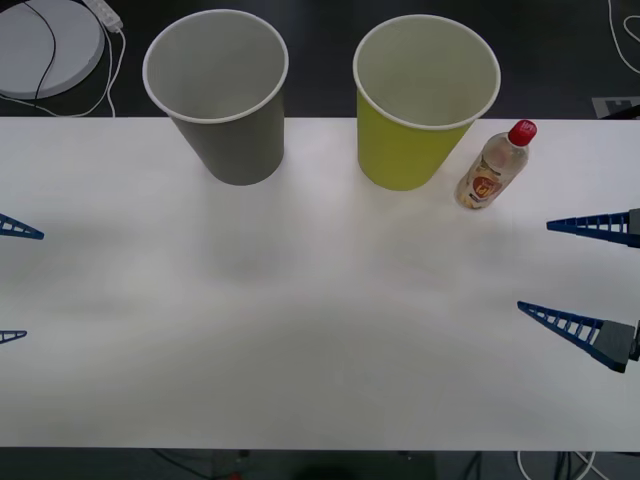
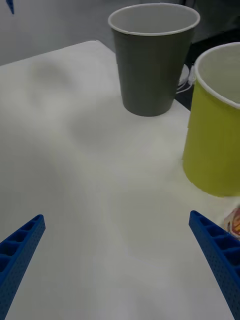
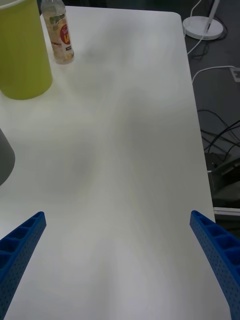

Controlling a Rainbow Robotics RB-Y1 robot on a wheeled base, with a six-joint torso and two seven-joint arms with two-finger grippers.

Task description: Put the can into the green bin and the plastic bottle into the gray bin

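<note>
The gray bin [image 1: 240, 150] stands upright at the back left of the white table, and the green bin [image 1: 400, 155] stands upright to its right. The plastic bottle [image 1: 492, 168], red-capped, stands just right of the green bin. The can is out of view. My left gripper [image 1: 33, 285] hangs open at the table's left edge, holding nothing. My right gripper [image 1: 533, 266] is open at the right edge, in front of the bottle. The right wrist view shows the gray bin [image 2: 150, 75], the green bin [image 2: 215, 140] and a sliver of the bottle [image 2: 233, 220]. The left wrist view shows the green bin [image 3: 22, 55] and the bottle [image 3: 61, 35].
The table [image 1: 300, 330] is bare between the grippers. A white round disc [image 1: 45, 45] with cables lies on the floor beyond the back left corner. Past the table's front edge are a round white base [image 3: 202, 26] and more cables.
</note>
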